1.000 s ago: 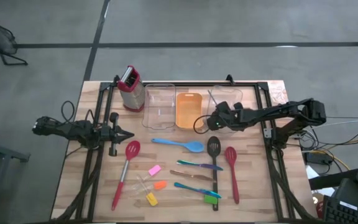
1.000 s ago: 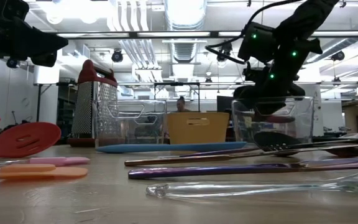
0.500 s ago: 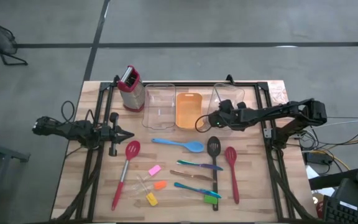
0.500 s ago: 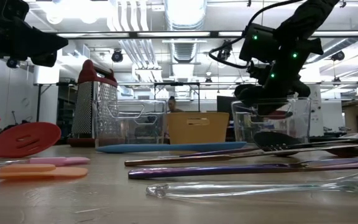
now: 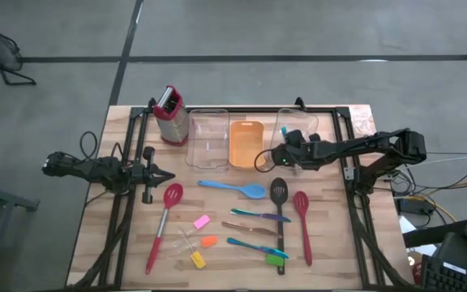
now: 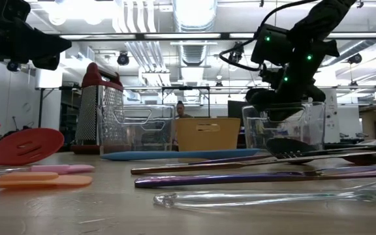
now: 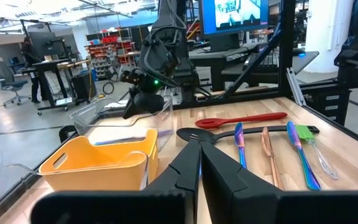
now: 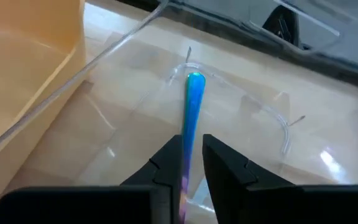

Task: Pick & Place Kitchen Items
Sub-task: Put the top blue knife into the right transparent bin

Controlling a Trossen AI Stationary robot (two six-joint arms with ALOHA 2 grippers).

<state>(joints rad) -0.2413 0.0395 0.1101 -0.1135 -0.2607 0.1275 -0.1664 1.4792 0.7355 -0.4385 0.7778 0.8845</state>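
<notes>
My right gripper (image 5: pixel 287 143) hangs over the right clear bin (image 5: pixel 305 123) and is opening to let go of a thin blue-handled cutlery piece (image 8: pixel 193 106). My left gripper (image 5: pixel 169 176) is shut and empty at the table's left. On the table lie a blue spoon (image 5: pixel 233 187), a black slotted spoon (image 5: pixel 279 212), a red spoon (image 5: pixel 303 225), a red slotted spoon (image 5: pixel 165 221), thin cutlery (image 5: pixel 259 215), and small pink (image 5: pixel 201 221), orange (image 5: pixel 208 241), yellow (image 5: pixel 198 259) and green (image 5: pixel 276 259) pieces. My right gripper is letting go of the cutlery piece's shaft (image 8: pixel 187 148) between its two fingers, which lie along it. The blue free end (image 8: pixel 194 79) sticks out past the fingertips, slanting down into the clear bin. Whether that end touches the bin's floor, I cannot tell.
A metal grater (image 5: pixel 169 113) stands at the far left. A second clear bin (image 5: pixel 207 138) and an orange tray (image 5: pixel 246 143) sit between it and the right bin. A person (image 6: pixel 180 109) shows far behind the table in the low view.
My right gripper has shifted a little toward the table's far edge over the right clear bin, and is now opening to let go of the cutlery piece. The bin has turned slightly on the table.
</notes>
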